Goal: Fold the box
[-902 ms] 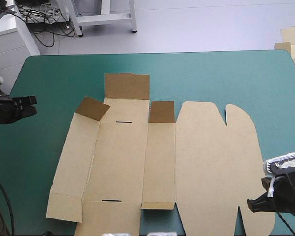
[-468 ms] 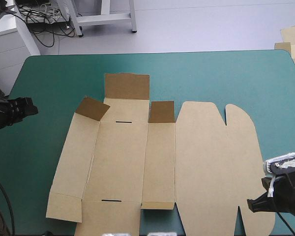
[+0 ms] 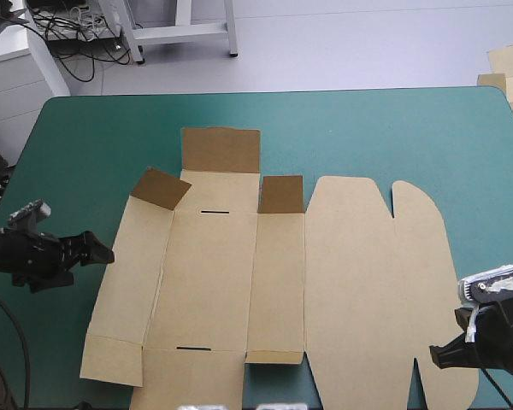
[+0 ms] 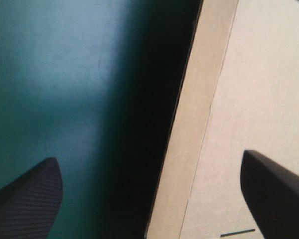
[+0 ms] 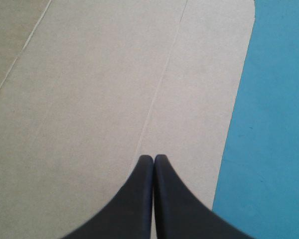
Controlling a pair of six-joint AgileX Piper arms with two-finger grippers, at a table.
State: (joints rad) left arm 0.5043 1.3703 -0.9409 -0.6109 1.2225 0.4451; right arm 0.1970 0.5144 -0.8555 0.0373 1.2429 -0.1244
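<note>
The box point(image 3: 214, 273) lies as a cut brown sheet in the middle of the teal-green cover point(image 3: 368, 128), nearly all of it flat. Only 3 small flaps along its far edge stand raised: the far-left corner flap point(image 3: 161, 188), the far end flap point(image 3: 221, 150) and a shorter flap point(image 3: 280, 195) beside it. The wide lid panel point(image 3: 372, 282), with 2 rounded lobes, lies flat toward the table's right. No wall is up, so I judge the fold to be at its very start, with the left side wall point(image 3: 135, 273) as the step in hand. My left gripper point(image 3: 101, 254) sits low just off that wall's outer edge, pointing at it. Its wrist view shows the fingers point(image 4: 27, 196) spread wide and empty, the board's edge running between them above a dark shadow. My right gripper point(image 3: 440, 354) is over the lid's near right corner, fingers pressed into 1 point, holding nothing. It does not touch the board. As I read it, the next move calls for getting a finger under that edge, pinching, then hinging the wall up along its crease. Risk: the thin sheet may skate across the cover instead of lifting.
</note>
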